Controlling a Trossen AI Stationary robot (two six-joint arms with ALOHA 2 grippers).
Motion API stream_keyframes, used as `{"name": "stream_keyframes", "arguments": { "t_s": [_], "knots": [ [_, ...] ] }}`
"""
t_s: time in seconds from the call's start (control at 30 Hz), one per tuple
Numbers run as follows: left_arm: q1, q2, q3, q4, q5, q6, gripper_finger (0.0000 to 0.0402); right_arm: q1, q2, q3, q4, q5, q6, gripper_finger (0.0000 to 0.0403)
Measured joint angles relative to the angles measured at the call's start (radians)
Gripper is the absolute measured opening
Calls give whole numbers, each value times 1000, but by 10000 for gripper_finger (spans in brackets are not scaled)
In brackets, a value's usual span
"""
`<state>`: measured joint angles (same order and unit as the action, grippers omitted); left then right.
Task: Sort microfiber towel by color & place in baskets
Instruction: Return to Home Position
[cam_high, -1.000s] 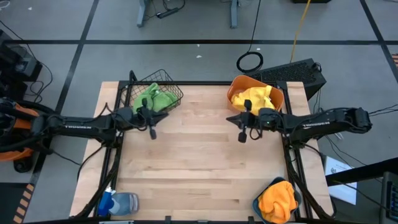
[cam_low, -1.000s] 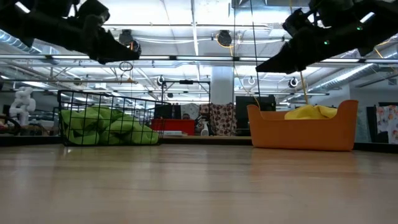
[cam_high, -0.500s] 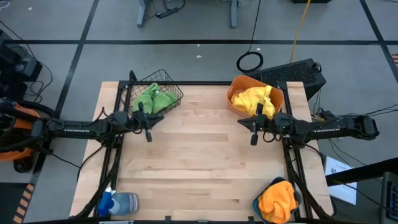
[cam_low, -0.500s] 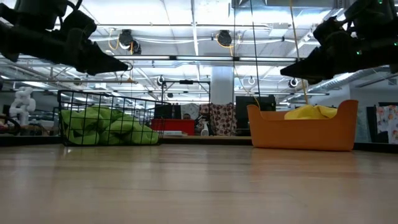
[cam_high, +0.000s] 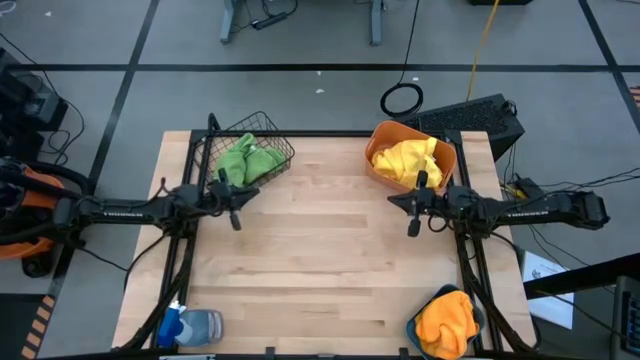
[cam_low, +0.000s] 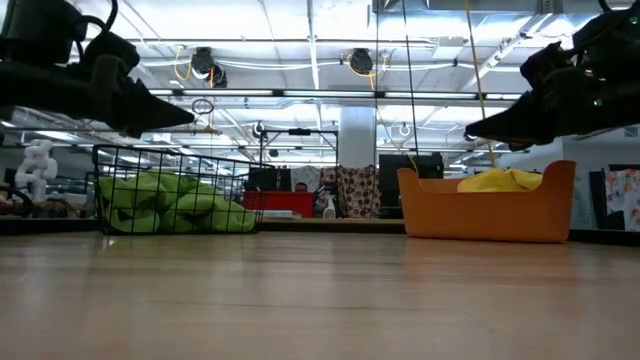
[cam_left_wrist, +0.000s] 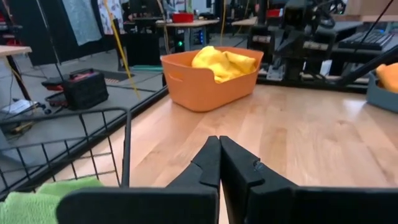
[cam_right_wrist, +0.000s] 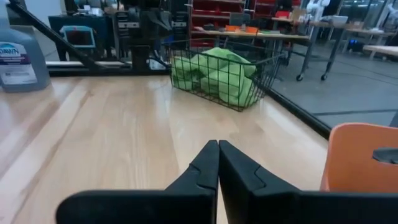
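Wood table (cam_high: 320, 275) open between left fingers (cam_high: 236, 222), right fingers (cam_high: 412, 229); both pairs pressed together, near side edges.

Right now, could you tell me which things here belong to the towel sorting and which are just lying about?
Job: green towels in wire basket; yellow towels in orange basket; orange towels in teal basket; left gripper, right gripper, both shut, empty.
Lying about: bottle; floor cable coil.
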<state>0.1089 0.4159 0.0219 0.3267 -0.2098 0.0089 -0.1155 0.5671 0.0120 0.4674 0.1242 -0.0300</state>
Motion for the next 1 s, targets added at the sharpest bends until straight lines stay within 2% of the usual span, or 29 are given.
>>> {"name": "stream_keyframes", "arguments": {
  "t_s": [0.43,1.0],
  "knots": [
    [-18,-90,0,-70,-37,-3,1,61,-76,2,-86,6,-16,4],
    [-126,-119,0,-84,-166,6,0,74,-325,2,-300,1,-68,1]
  ]
}}
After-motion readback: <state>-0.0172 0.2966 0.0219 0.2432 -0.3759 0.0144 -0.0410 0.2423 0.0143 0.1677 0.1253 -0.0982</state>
